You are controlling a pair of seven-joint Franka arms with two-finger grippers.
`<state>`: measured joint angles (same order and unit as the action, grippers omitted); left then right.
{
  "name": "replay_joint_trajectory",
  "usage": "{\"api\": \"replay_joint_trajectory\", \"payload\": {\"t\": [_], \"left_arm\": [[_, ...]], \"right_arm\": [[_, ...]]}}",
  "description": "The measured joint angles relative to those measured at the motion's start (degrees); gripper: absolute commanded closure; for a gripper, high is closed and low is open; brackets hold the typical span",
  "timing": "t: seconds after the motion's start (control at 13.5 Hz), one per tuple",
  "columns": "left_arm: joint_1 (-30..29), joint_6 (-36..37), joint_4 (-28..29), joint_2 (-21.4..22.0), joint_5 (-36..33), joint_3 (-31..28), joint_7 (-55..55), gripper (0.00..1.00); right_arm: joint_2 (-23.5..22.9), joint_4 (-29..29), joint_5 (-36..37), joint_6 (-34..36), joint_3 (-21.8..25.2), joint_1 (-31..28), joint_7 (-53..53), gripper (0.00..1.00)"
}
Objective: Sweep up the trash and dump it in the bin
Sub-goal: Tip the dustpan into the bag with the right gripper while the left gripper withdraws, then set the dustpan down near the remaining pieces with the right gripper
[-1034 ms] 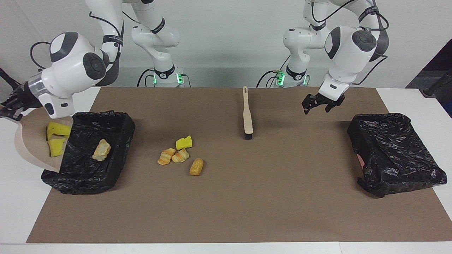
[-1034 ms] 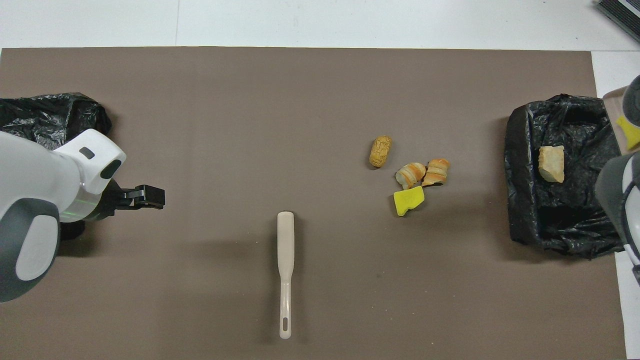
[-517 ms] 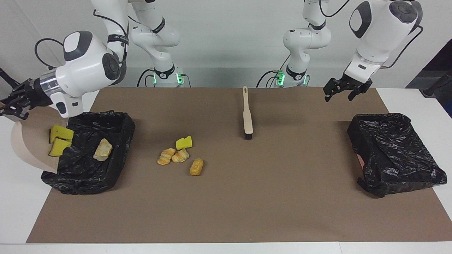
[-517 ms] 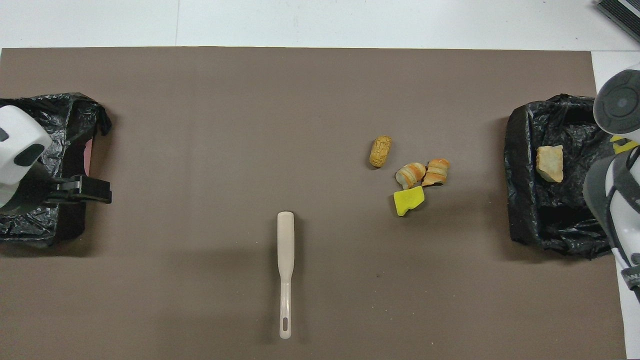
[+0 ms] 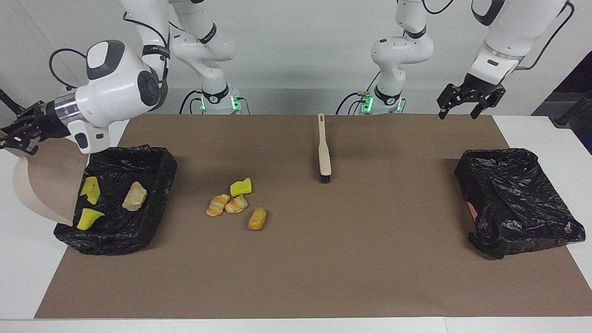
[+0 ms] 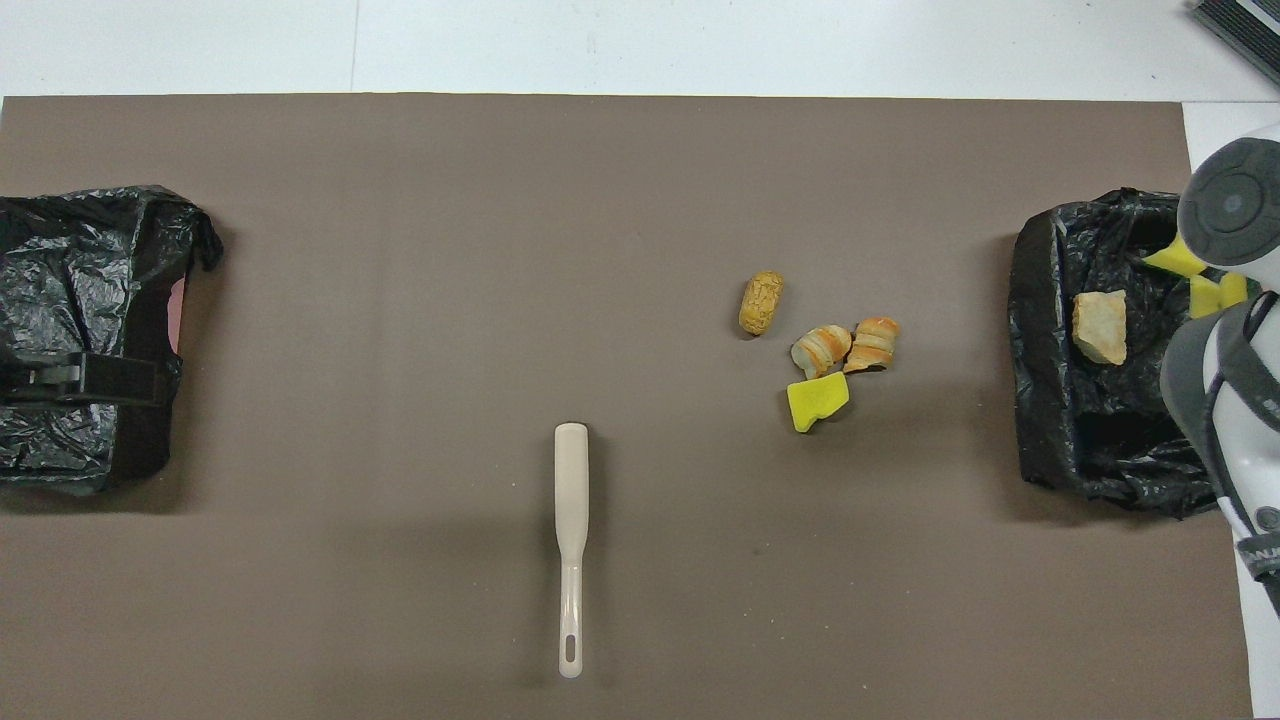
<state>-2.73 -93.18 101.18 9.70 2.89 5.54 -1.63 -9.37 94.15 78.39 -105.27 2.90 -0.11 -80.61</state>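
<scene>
In the facing view, the right gripper (image 5: 18,134) sat at the far left edge of the frame, clamped shut on the handle of a beige dustpan (image 5: 44,182) that hung tilted, its lip resting at the rim of the black-lined bin (image 5: 159,185) at the left of the frame. Two yellow sponge chunks (image 5: 90,203) lay inside that bin beside the dustpan's lip, and a pale beige lump (image 5: 134,196) lay in the bin next to them, toward the frame's center.

Four pieces of trash were on the brown mat (image 5: 323,268), left of center: a third yellow sponge chunk (image 5: 241,187), two striped croissants (image 5: 227,204) just below it and touching each other, and a golden pastry roll (image 5: 257,218) slightly lower and to their right.

The brush (image 5: 323,148) lay in the upper middle of the frame, bristles pointing down the picture, with nothing touching it.

The left gripper (image 5: 471,98) hung in the air at the upper right, fingers spread apart and empty, above the mat's top edge. A second black-lined bin (image 5: 515,199) sat at the right of the frame.
</scene>
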Motion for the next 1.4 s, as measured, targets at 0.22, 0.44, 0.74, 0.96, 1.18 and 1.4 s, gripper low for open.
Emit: {"api": "replay_joint_trajectory", "payload": {"t": [0.22,0.44,0.74,0.96,1.18,1.4], "left_arm": [[0.00,1.57,-2.07,-1.97,-1.11,0.03,0.00,0.00],[0.04,2.41,-3.69,-2.64,-1.66,0.75,-0.90,0.00],[0.02,2.45,-3.71,-2.95,-1.40,0.76,-1.73,0.00],[0.02,2.38,-3.94,-2.97,-1.37,0.73,-1.82,0.00],[0.02,3.19,-5.62,-2.91,-1.11,0.80,-1.93,0.00],[0.02,4.10,-6.34,-2.82,-0.88,0.79,-1.93,0.00]], "right_arm": [[0.03,-0.04,-0.12,1.40,-0.12,0.95,2.11,1.00],[0.58,-0.32,-6.68,3.60,-1.73,1.16,3.52,1.00],[1.17,-1.91,-23.23,5.62,-3.25,1.23,3.74,1.00],[1.35,-2.10,-34.30,5.62,-2.91,0.80,3.75,1.00],[1.35,-2.10,-46.93,5.61,-2.73,-0.41,3.77,1.00],[1.35,-1.61,-54.42,5.62,-2.64,-0.66,8.60,1.00]]}}
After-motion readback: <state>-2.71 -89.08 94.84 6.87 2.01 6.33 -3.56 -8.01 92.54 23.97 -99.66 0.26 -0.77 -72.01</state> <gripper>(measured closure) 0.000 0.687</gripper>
